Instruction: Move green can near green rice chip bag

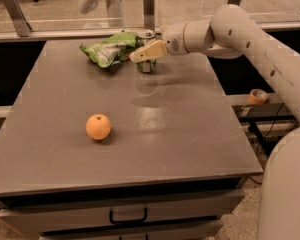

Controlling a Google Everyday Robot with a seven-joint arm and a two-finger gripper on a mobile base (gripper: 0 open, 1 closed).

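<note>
The green can (146,67) stands upright on the grey table (190,134) at the back, just right of the green rice chip bag (109,49) and almost touching it. My gripper (140,48) reaches in from the right at the height of the can's middle. It is open. One beige finger (149,51) crosses in front of the can; the other is hidden behind it. The can's silver top shows above the finger.
A round orange fruit (98,127) lies at the front left of the table. A railing with glass panes (55,33) runs behind the table's back edge. An orange tape roll (258,96) sits on a ledge to the right. Drawers are under the front edge.
</note>
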